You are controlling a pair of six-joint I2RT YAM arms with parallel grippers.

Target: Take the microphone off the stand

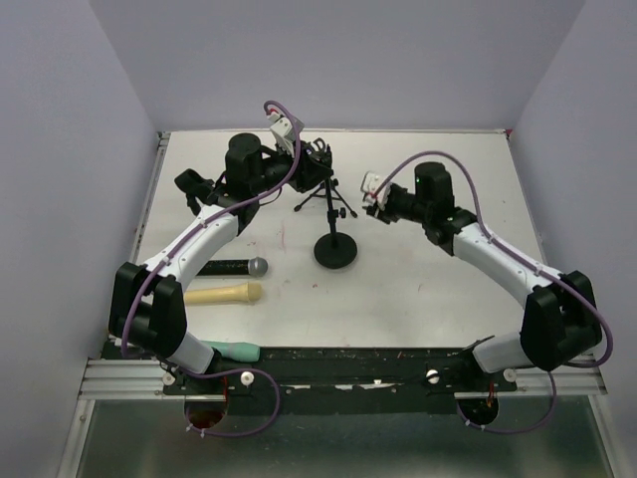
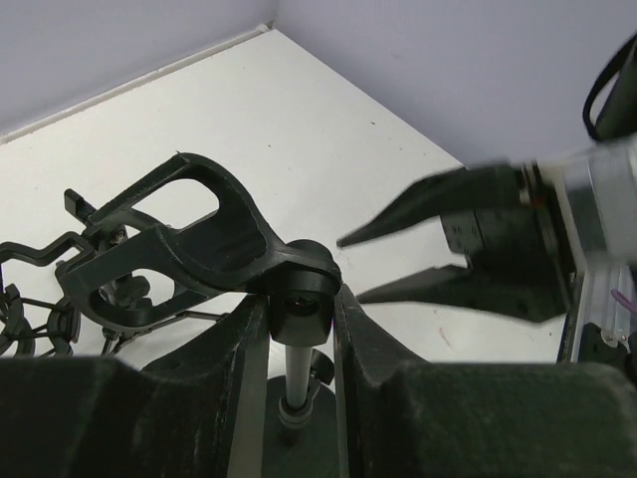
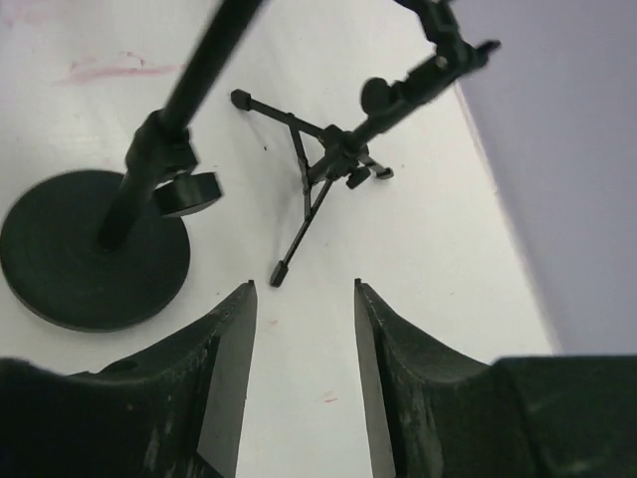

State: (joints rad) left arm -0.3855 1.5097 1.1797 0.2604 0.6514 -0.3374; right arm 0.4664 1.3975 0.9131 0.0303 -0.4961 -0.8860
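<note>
At the top of the round-base stand (image 1: 335, 251), left pincer (image 2: 299, 311) pinching the pivot knuckle (image 2: 302, 299) just under the clip (image 2: 174, 239). One finger (image 2: 234, 368) pressed to each side, jaws nearly together with only the knuckle between them. Below the grip, thin pole (image 2: 296, 376) running down to the round foot (image 3: 60, 269). Clip tilted away to the left in the left wrist view, white table (image 2: 328, 119) showing through its loop.

Near the knuckle on its right, right pincer (image 3: 304, 291) spread moderately wide, touching nothing and holding nothing. In its own view, bare table between the two fingers (image 3: 224, 368), with one leg of a small tripod stand (image 3: 320, 174) just ahead of the tips and the round foot off to the left. From the left wrist, two dark prongs close to the knuckle but apart from it.

On the table left of the round foot, black microphone with a silver grille (image 1: 235, 267) lying flat, off the stand and apart from it, grille end toward the foot. Just on its near side and parallel, a cream microphone (image 1: 225, 293). At the near edge under the left arm, a teal object (image 1: 235, 351), kind unclear.
</note>
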